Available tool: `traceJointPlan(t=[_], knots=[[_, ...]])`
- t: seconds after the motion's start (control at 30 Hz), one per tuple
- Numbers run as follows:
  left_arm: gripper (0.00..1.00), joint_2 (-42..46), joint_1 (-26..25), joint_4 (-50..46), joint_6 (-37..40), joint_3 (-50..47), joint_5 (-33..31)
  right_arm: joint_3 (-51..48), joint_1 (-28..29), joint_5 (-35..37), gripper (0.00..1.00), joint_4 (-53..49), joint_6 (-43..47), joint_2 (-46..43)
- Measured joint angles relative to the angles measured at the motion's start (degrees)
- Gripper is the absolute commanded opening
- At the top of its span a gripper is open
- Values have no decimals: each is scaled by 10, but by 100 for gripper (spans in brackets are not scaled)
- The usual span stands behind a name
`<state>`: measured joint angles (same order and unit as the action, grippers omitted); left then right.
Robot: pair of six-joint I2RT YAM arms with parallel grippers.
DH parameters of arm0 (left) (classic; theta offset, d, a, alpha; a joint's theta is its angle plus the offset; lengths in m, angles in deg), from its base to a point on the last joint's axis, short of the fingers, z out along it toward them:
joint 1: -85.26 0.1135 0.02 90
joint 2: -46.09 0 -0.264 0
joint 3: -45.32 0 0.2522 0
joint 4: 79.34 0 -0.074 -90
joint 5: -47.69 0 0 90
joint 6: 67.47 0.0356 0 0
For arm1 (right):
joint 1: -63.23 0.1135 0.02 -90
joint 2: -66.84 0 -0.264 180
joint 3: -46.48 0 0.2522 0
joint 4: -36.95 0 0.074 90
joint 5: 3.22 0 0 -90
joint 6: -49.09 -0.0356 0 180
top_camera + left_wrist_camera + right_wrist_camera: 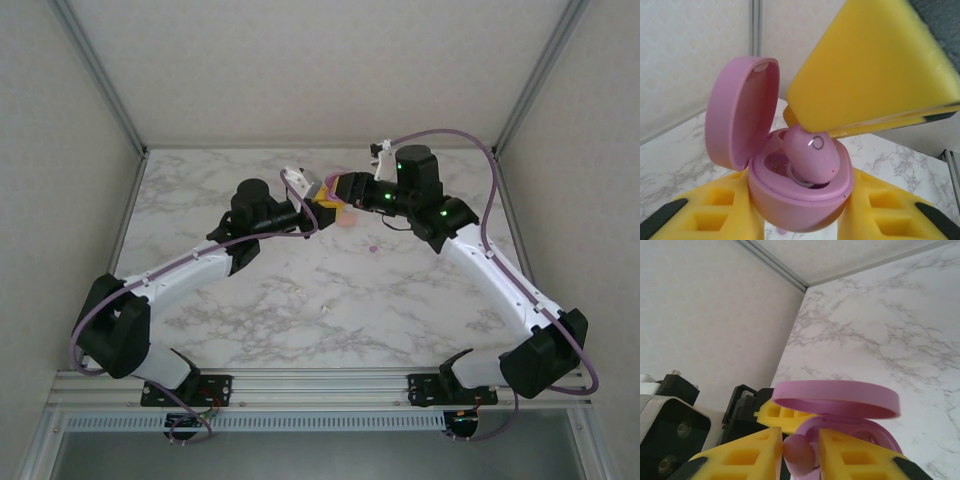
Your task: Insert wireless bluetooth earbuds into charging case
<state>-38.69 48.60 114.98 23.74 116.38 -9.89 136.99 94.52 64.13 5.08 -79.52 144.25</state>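
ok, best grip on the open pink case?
Grip the case by its lower shell, across the rounded sides, from the base side, as the left tool does. The lid stands hinged open, so this likely keeps the mouth free for the earbud.

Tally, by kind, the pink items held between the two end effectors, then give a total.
pink charging case, lid open: 1
pink earbud, at the case's opening: 1
Total: 2

Lilac-pink charging case [801, 207] and earbud [810, 152], yellow black-tipped fingers [875, 65], grey-veined white marble table [300, 300], purple cables [445, 131].
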Motion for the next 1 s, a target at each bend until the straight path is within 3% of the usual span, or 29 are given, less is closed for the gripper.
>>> traceJointPlan(t=[0.37,1.0], knots=[[23,0,0,-2,3,1,-1,47,0,5,26,-78,5,17],[23,0,0,-30,35,8,-2,80,0,-16,26,-103,-2,49]])
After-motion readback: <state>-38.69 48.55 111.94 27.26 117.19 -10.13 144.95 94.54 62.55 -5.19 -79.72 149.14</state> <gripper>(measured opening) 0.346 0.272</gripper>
